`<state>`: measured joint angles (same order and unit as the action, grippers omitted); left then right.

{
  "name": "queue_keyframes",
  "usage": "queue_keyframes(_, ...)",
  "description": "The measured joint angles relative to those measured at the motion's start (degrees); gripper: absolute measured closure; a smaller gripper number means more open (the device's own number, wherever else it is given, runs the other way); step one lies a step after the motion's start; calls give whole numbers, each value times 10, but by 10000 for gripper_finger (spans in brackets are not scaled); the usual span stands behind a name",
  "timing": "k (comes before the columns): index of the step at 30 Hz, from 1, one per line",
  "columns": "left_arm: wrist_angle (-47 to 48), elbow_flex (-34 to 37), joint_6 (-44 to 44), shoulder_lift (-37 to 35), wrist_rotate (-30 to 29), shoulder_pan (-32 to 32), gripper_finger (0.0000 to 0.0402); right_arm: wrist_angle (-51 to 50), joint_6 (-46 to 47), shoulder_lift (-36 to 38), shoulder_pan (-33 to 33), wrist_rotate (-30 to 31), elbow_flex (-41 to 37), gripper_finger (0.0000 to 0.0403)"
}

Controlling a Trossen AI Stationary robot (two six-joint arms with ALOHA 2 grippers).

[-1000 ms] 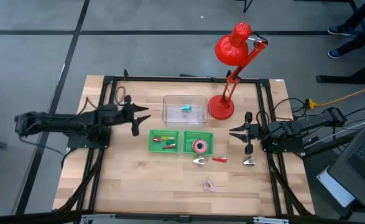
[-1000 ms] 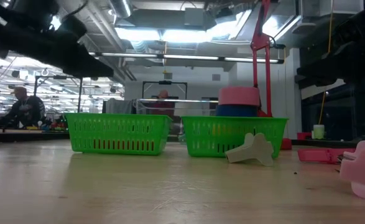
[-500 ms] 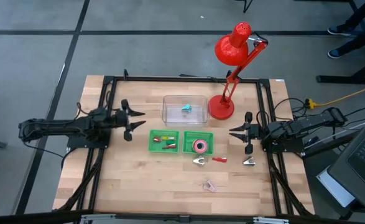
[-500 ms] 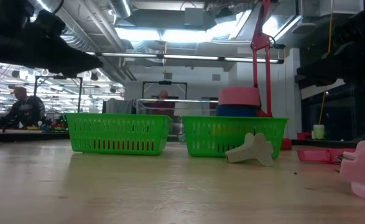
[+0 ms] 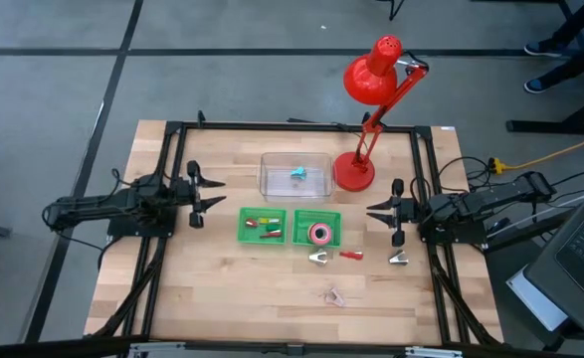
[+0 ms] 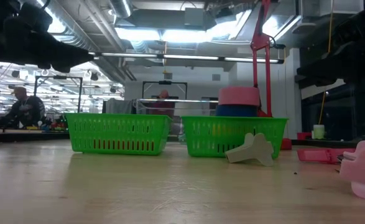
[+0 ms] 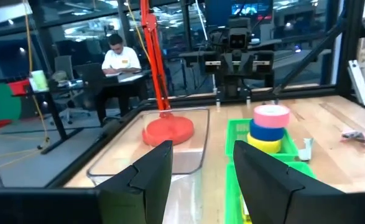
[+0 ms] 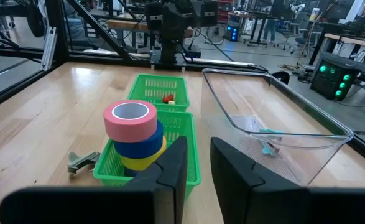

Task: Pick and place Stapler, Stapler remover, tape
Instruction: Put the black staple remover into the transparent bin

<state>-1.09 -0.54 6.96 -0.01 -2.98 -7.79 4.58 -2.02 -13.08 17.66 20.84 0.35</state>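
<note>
low view: wooden table [image 6: 138, 186], perhaps a seated person [image 6: 20, 109] behind.

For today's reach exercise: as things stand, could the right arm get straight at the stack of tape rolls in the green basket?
Probably yes. The right gripper hovers just beside the right green basket, the tape stack stands above its rim, and nothing lies between them.

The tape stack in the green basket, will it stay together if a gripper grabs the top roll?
Probably not: the tape stack is three loose rolls, pink on blue on yellow, so likely only the pink lifts. The lower rolls sit slightly offset and might shift. The basket walls should catch anything that rolls.
</note>
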Motion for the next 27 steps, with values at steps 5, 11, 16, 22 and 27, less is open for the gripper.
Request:
queue_keyframes(5,0,0,-7,0,-2,0,233,0,0,0,0,0,0,331)
queue_keyframes(11,0,0,-2,0,-3,0,233,0,0,0,0,0,0,331)
queue_keyframes(16,0,0,-2,0,-3,0,233,0,0,0,0,0,0,331)
queue_keyframes(22,0,0,-2,0,-3,0,233,0,0,0,0,0,0,331)
queue_keyframes(27,0,0,-2,0,-3,0,233,0,0,0,0,0,0,331)
